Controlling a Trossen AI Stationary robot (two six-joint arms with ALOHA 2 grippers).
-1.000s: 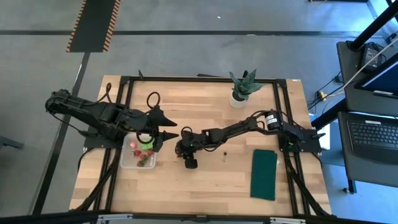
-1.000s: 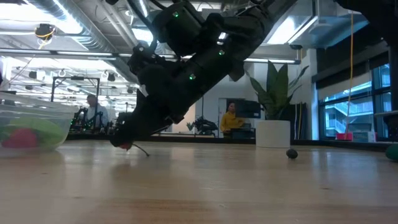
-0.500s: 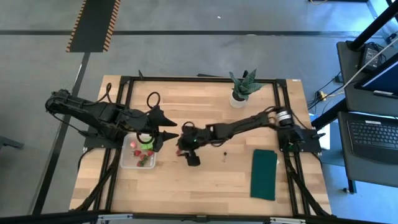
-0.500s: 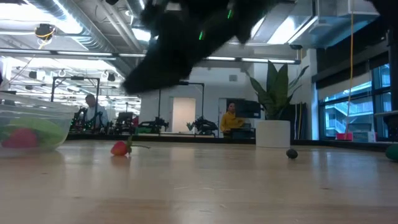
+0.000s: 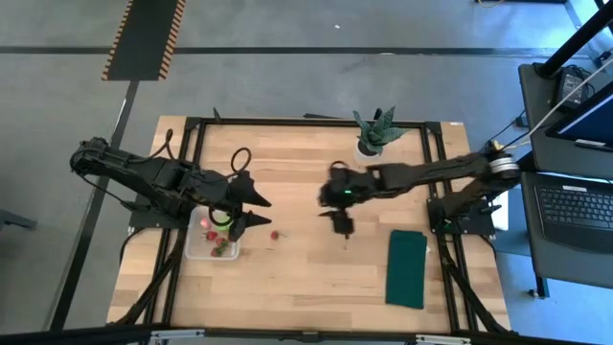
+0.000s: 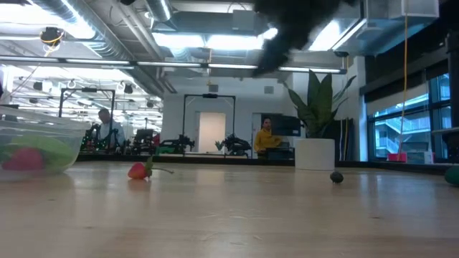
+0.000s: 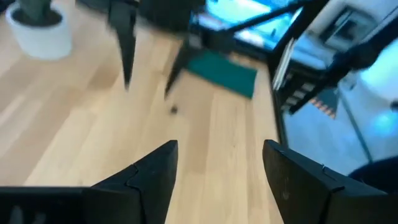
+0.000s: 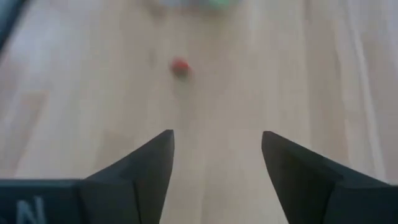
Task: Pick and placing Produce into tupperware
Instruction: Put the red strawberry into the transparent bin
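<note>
Right gripper hangs released mid-table; left gripper, also spread, hovers by the tupperware; a strawberry lies between.

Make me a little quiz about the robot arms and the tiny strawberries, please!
1. True or false: the loose strawberry lies inside the tupperware.
2. Which gripper hovers nearest the small olive-brown piece? A) left gripper B) right gripper
3. Fill in: in the low view, the strawberry rests on the wooden ____.

Key: 1. False, it lies on the wood beside the container. 2. B. 3. table.
</note>
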